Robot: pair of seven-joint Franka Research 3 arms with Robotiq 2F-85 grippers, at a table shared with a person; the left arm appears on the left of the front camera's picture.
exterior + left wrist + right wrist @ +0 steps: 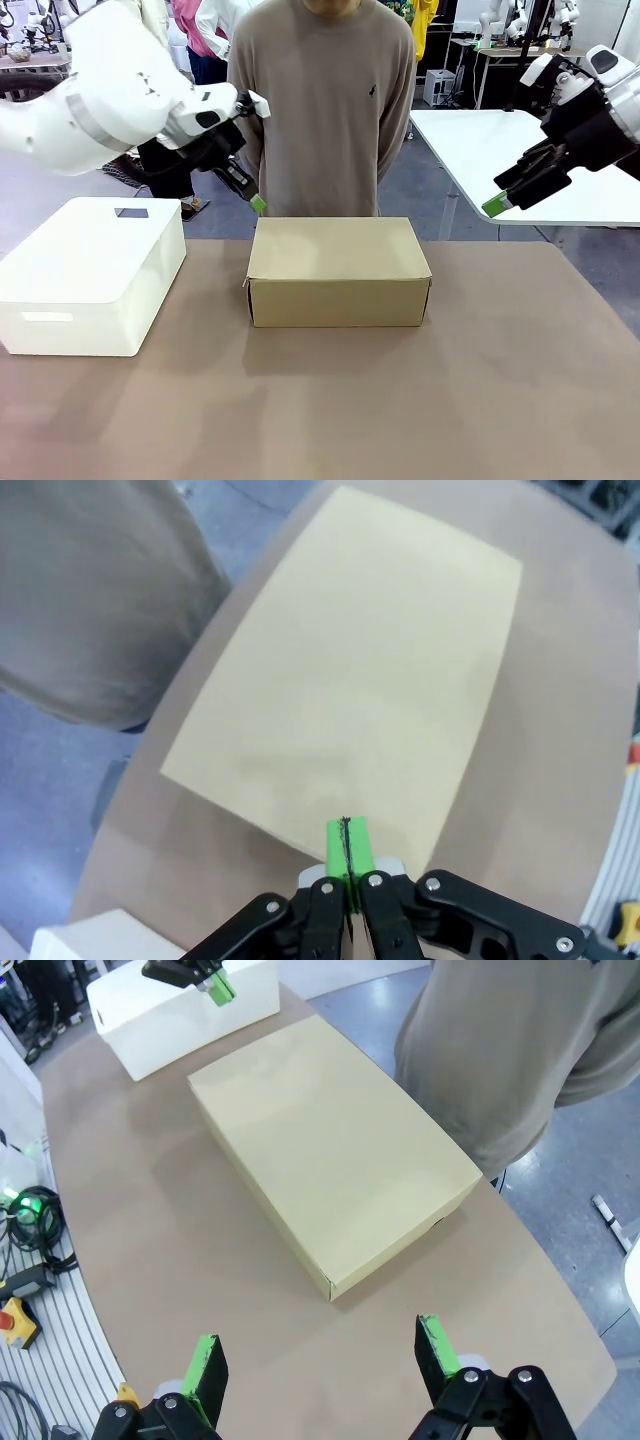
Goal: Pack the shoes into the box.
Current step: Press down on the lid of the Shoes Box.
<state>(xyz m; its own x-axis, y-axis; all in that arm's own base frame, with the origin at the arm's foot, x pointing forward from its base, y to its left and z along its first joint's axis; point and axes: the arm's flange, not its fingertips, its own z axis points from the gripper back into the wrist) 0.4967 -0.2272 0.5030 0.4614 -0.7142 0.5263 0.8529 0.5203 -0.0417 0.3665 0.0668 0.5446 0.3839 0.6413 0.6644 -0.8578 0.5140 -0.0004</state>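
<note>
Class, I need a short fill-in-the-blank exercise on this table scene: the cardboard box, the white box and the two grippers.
1. The lid of the cardboard box is ____.
2. The left gripper, above the box's far left corner, has its jaws ____.
3. The right gripper has its jaws ____.
4. The white plastic box stands on the robot's ____ side of the cardboard box.

Missing words: closed; shut; open; left

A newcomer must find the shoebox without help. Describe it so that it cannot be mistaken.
On the brown table, look at the middle of the far edge, right in front of the standing person. There sits the box, a tan cardboard carton with its lid shut. Its neighbour on the left, the white box, is rounded plastic, not cardboard.
</note>
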